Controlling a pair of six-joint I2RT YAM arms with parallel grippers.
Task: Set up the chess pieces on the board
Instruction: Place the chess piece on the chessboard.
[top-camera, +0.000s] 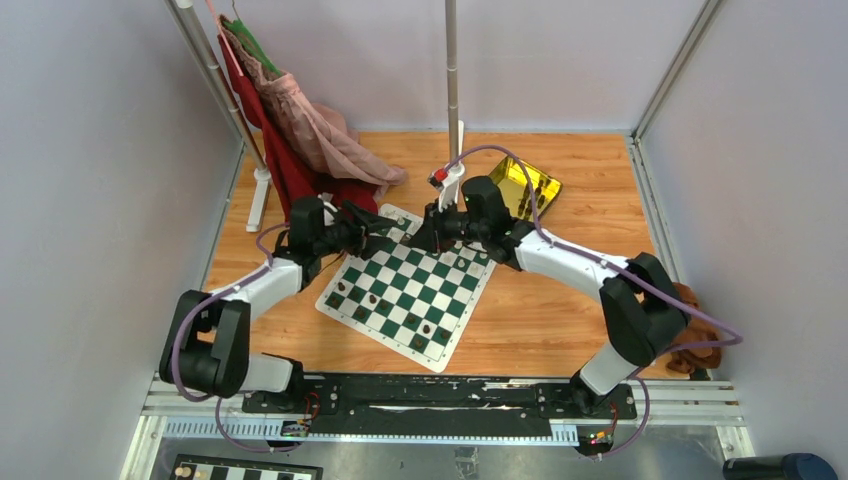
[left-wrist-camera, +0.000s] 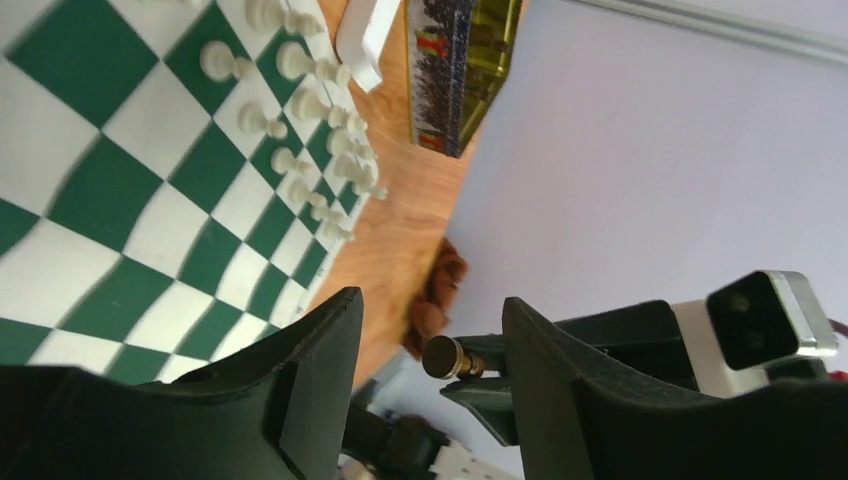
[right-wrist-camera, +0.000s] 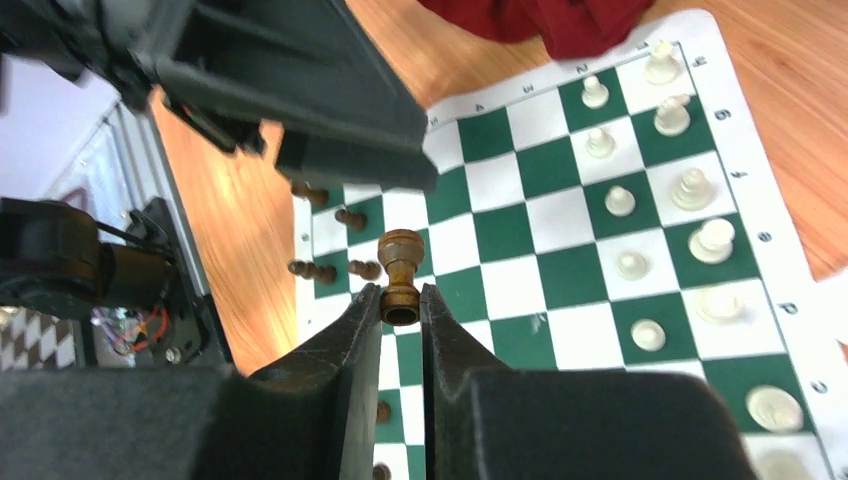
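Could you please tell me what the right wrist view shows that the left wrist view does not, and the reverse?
Only the right wrist view shows the dark pieces by the board's edge and a red cloth. Only the left wrist view shows the yellow tray and a brown object beside the board. Both show the green-and-white board, its rows of white pieces, and the dark brown piece clamped in the right gripper. In the left wrist view, that piece appears beyond the open, empty left gripper.
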